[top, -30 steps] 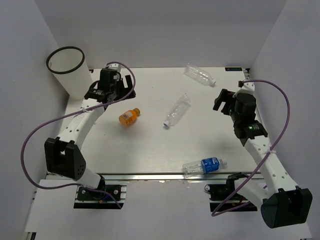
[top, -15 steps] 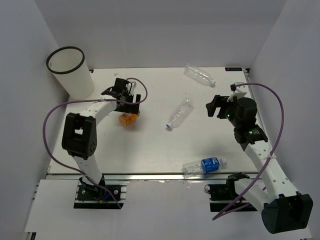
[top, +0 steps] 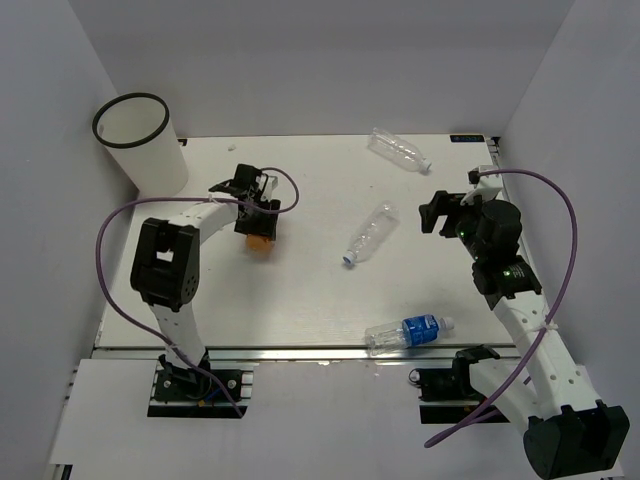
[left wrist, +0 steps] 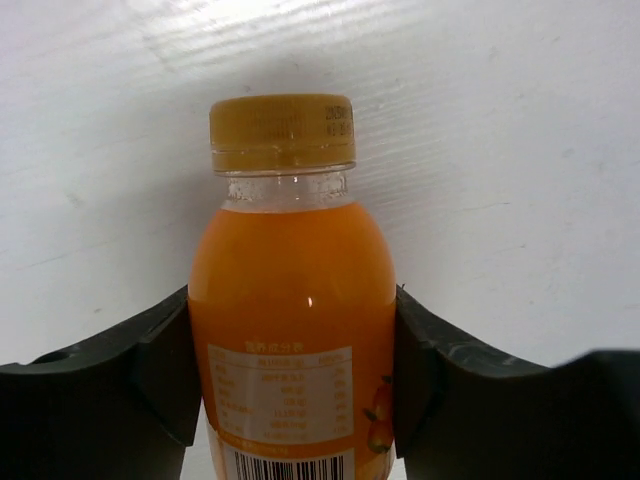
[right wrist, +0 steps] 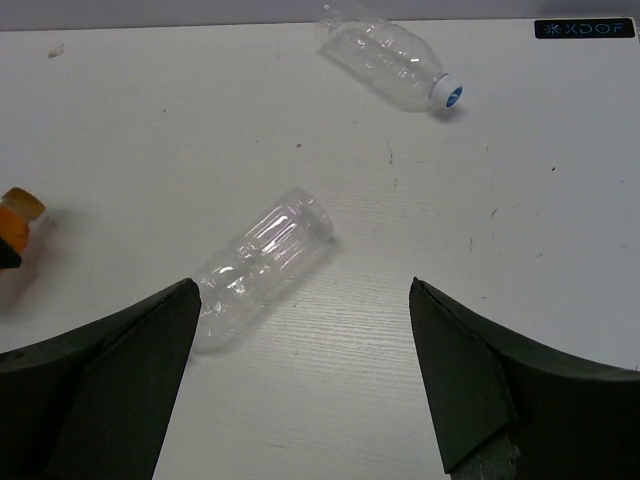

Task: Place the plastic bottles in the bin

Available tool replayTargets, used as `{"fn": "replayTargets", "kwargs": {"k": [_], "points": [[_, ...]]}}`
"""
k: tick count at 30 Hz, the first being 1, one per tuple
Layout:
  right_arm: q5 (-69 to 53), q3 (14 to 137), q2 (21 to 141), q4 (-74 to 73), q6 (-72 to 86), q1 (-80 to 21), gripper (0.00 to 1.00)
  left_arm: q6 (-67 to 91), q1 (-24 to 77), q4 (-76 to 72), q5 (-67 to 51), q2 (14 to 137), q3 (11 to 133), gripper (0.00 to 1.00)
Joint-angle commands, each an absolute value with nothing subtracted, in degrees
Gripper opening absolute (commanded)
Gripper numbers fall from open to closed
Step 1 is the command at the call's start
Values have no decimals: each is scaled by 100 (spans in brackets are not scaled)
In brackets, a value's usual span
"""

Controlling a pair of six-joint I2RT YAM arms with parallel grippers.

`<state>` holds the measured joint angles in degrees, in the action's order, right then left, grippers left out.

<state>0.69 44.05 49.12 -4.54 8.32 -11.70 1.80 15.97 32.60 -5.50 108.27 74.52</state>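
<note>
Fingers of the left gripper [left wrist: 293, 370] pinch the orange bottle [left wrist: 290, 290], contact only clear from its wrist view; right fingers [right wrist: 100, 400] spread near a clear bottle [right wrist: 262, 265]; bin [top: 152, 165] far left.

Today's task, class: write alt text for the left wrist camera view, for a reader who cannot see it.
Close up, an orange bottle lies on a white table, with the two black fingers of the left gripper pressed against its sides. Its yellow cap points away from the camera, and a label with a barcode faces up.
</note>
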Motion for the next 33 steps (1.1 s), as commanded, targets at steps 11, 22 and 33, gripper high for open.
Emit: {"fn": "replayTargets", "kwargs": {"k": [11,22,33], "points": [[509,4465,4931,-316,738,-1178,89,1327,169,2181,1949,9650,10520,35],[747,4711,4992,-720,712,-1178,89,1072,-817,2011,3111,11643,13355,98],[896,4667,5220,-870,1204,-1178,89,1801,-730,1836,424,10302,11533,98]]}}
